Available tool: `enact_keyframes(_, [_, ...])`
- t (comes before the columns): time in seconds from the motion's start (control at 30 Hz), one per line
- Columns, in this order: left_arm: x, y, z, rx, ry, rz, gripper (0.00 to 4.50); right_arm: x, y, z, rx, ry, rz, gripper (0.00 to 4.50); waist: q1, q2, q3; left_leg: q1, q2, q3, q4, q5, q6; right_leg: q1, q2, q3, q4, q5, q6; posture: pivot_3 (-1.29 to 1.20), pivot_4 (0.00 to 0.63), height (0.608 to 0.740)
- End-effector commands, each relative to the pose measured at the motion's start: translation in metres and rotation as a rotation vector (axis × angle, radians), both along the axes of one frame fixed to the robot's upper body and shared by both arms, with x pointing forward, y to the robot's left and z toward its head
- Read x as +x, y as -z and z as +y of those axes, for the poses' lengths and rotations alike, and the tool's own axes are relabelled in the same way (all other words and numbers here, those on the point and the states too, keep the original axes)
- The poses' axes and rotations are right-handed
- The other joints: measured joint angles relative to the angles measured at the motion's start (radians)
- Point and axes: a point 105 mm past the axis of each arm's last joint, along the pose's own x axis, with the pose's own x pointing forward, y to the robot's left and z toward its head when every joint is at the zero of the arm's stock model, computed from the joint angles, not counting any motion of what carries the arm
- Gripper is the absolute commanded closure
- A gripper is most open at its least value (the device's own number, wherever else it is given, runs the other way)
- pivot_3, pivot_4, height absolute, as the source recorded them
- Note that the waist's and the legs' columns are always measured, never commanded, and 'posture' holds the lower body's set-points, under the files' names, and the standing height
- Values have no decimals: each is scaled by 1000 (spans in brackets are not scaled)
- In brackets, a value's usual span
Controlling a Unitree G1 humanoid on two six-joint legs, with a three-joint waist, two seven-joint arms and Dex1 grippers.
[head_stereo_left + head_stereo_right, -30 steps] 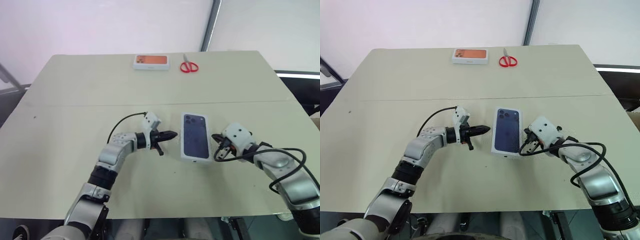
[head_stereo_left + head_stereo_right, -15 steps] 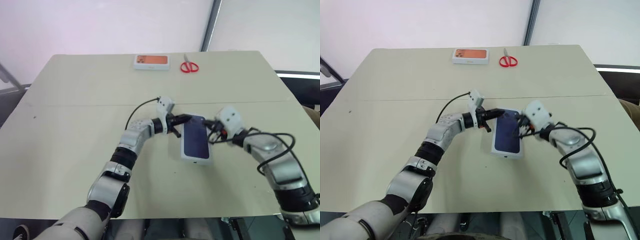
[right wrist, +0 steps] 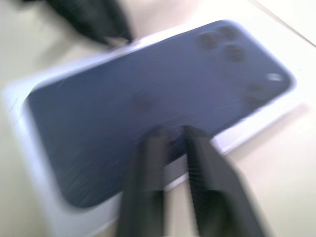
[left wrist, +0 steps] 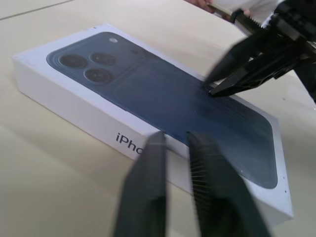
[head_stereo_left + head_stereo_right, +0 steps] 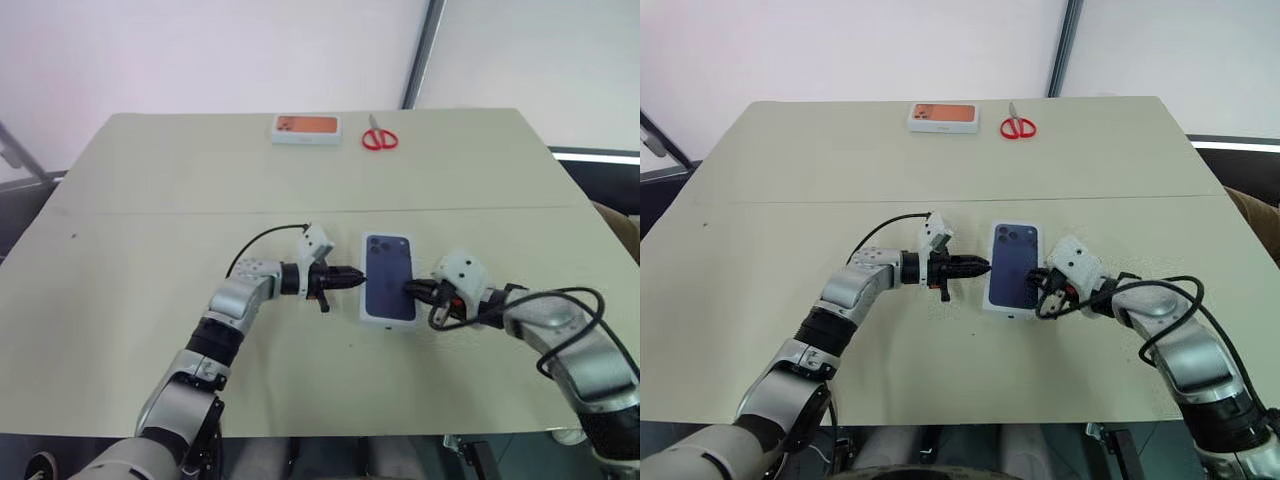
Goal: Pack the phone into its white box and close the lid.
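Between my two grippers at centre frame lies the closed white box [image 5: 388, 291], long axis running up-frame, left gripper [image 5: 354, 279] and right gripper [image 5: 411, 291] each narrowly parted at opposite long edges, the right one nearer.

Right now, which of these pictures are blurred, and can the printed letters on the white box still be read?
Right wrist view: motion blur smears the white rectangular box with the dark blue phone print and the right gripper. Left wrist view: the box is sharp, the side lettering partly readable, while the left gripper in the foreground is soft. Eye views: clear, evenly lit.
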Motion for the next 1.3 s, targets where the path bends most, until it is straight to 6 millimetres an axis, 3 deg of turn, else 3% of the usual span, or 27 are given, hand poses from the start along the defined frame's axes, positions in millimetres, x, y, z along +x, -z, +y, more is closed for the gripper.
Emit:
enact_keyframes(0.03, [16, -32, 28, -30, -86, -102, 1721, 12, -34, -8, 45, 31, -103, 2045, -2, 0, 0, -1, 0, 0, -1, 0, 0, -2, 0, 0, 1, 0, 0, 0, 150, 740])
enact_keyframes(0.13, [21, -36, 63, 16, -139, -116, 166, 16, -48, -10, 64, 11, -136, 500, -7, 0, 0, -3, 0, 1, -4, 1, -1, -6, 0, 1, 1, 0, 0, 0, 150, 740])
enact_keyframes(0.17, [24, -33, 76, 43, -166, -124, 0, 18, -50, -10, 56, 6, -146, 22, -6, 0, 0, -3, 1, 1, -4, 1, -1, -7, 1, 1, 1, 0, 0, 0, 150, 740])
enact_keyframes(0.27, [27, -30, 111, 94, -244, -162, 0, 24, -55, -13, 73, 5, -162, 22, -3, 0, 0, -3, 0, 1, -4, 1, -1, -6, 0, 1, 1, 0, 0, 0, 150, 740])
enact_keyframes(0.4, [15, -53, 138, 17, -279, -164, 0, 14, -57, -6, 68, -72, -184, 22, 0, 0, 1, -4, -1, 0, -4, 1, -1, -6, -2, 1, 1, 0, 0, 0, 150, 740])
enact_keyframes(0.53, [4, -54, 149, 43, -288, -191, 0, 6, -53, -7, 73, -108, -168, 22, 0, 0, 1, -4, -1, 1, -4, 1, -1, -7, -3, 1, 1, 0, 0, 0, 150, 740])
enact_keyframes(0.73, [-27, -39, 178, 123, -359, -194, 0, -9, -35, -14, -1, -145, -150, 22, -5, 0, 1, -4, 0, 1, -6, 1, -1, -9, -3, 2, 0, 0, 0, 0, 150, 740])
enact_keyframes(0.93, [-48, -47, 202, 129, -438, -242, 0, -20, -28, -23, -34, -166, -163, 22, 3, 1, 1, -4, 0, 1, -6, 1, -2, -8, -4, 2, 0, 0, -1, 0, 150, 740])
enact_keyframes(1.13, [-75, -33, 212, 178, -451, -230, 0, -35, -24, -22, -28, -207, -173, 22, 1, 1, 1, -4, 0, 1, -7, 1, -2, -8, -5, 2, -2, 0, -1, 0, 150, 740])
enact_keyframes(1.3, [-76, -32, 219, 170, -505, -248, 0, -40, -18, -27, -27, -193, -248, 22, 4, 1, 1, -4, 1, 1, -7, 1, -2, -6, -5, 1, -4, 0, -2, 0, 150, 740])
